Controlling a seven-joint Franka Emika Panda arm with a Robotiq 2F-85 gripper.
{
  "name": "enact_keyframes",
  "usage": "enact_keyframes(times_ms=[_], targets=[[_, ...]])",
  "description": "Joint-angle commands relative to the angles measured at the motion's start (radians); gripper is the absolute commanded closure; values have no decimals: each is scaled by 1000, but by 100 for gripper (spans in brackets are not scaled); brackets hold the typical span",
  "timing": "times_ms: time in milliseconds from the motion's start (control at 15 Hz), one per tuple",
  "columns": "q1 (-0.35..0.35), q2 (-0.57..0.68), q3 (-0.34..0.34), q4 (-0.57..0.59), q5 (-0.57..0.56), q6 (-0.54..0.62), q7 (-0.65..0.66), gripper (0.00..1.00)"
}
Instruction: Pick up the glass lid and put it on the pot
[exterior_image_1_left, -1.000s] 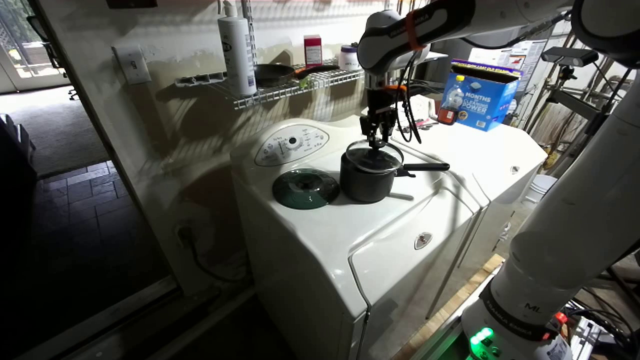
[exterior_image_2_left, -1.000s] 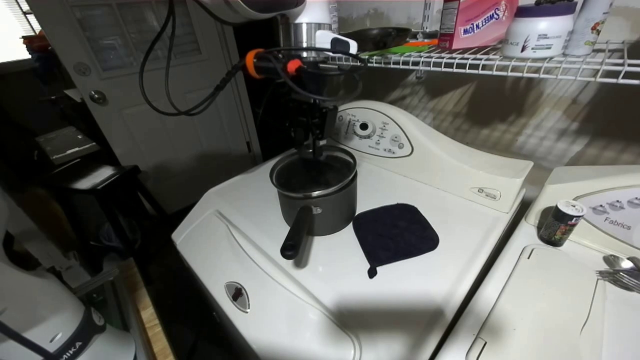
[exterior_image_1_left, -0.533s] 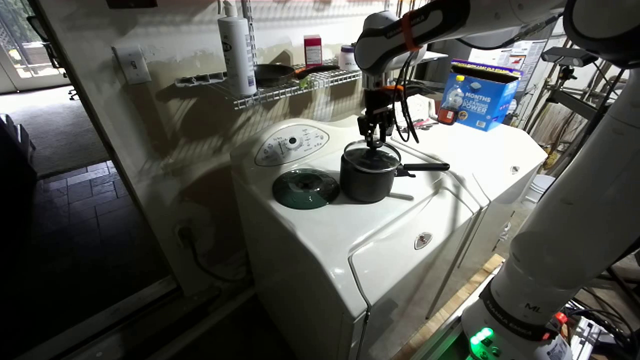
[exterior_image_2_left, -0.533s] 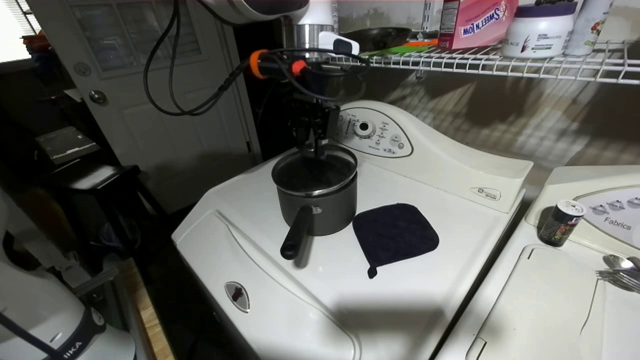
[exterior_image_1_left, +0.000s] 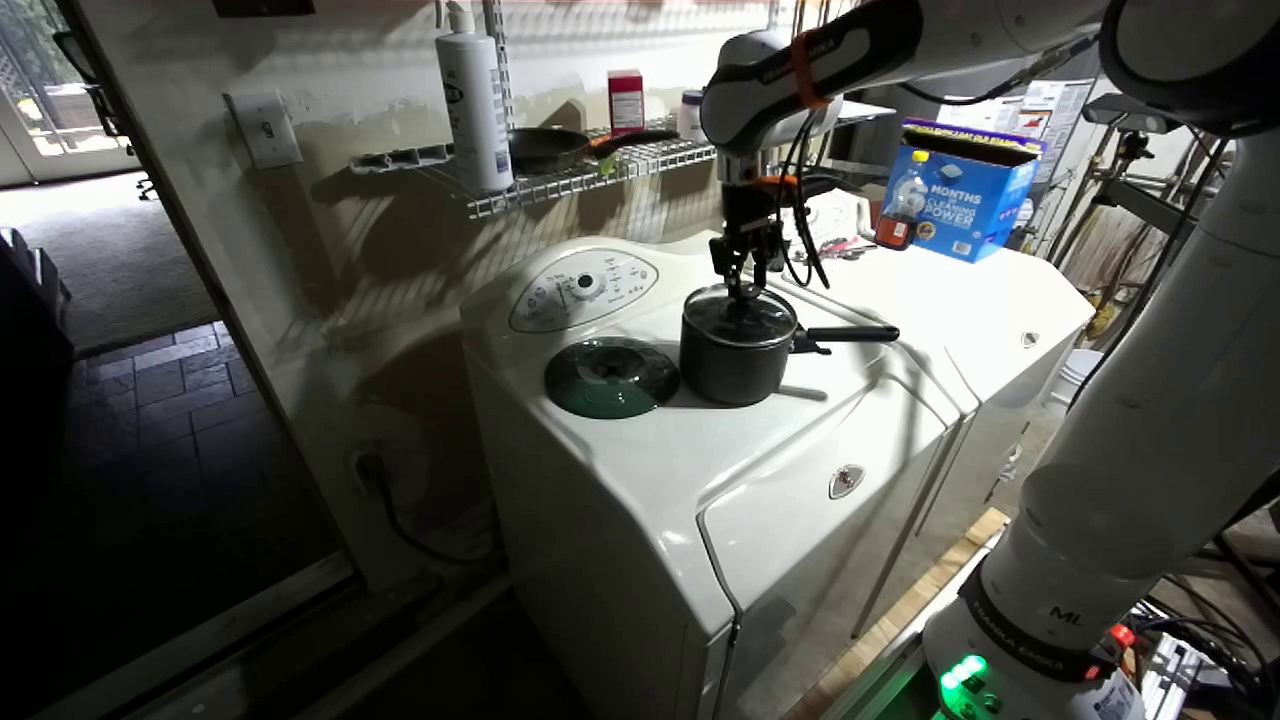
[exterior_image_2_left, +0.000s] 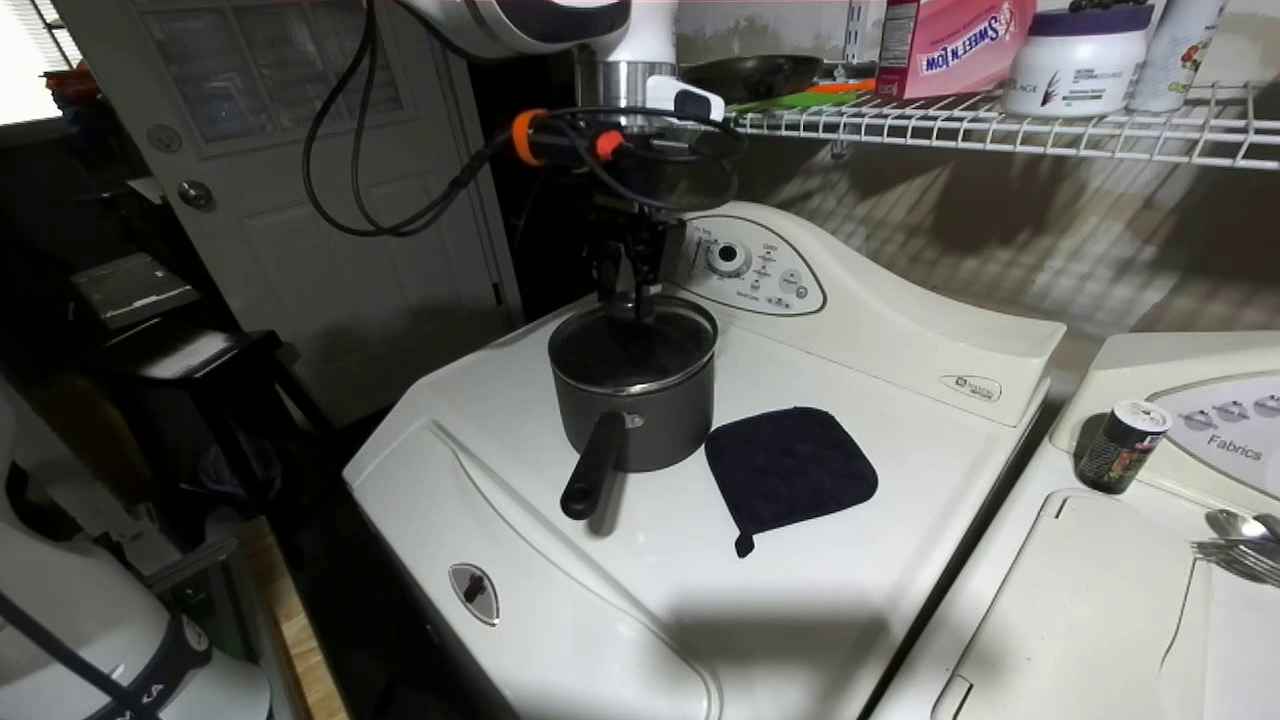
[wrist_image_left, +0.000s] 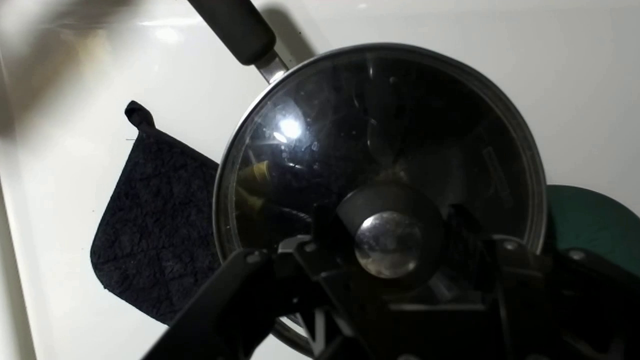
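The glass lid (exterior_image_1_left: 716, 318) is a see-through disc with a metal rim and black knob. In both exterior views it lies nearly level on the mouth of the black pot (exterior_image_1_left: 735, 370); I cannot tell if the rim is fully seated all round. The lid (exterior_image_2_left: 600, 345) and pot (exterior_image_2_left: 640, 430) also show in an exterior view, the handle pointing to the front. In the wrist view the lid (wrist_image_left: 425, 120) covers the pot's opening. My gripper (wrist_image_left: 392, 227) has a finger on each side of the knob, touching it. The gripper (exterior_image_1_left: 746, 284) stands upright above the lid.
A dark green round disc (exterior_image_1_left: 612, 385) lies on the white appliance top (exterior_image_1_left: 660, 460) beside the pot. A dark pot holder (exterior_image_2_left: 790, 465) lies on the other side. A wire shelf (exterior_image_2_left: 980, 130) with a box and jar hangs behind. A small can (exterior_image_2_left: 1125, 445) stands farther off.
The lid was tilted and off-centre over the pot. It has shifted with my gripper, levelled out and come down onto the pot's mouth. The pot has not moved.
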Motion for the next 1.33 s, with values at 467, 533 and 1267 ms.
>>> enact_keyframes(times_ms=[467, 533, 1267], targets=[[-2, 16, 0, 48, 24, -23, -26, 0], [-3, 13, -1, 50, 26, -27, -29, 0], [-21, -41, -20, 37, 34, -54, -39, 0]])
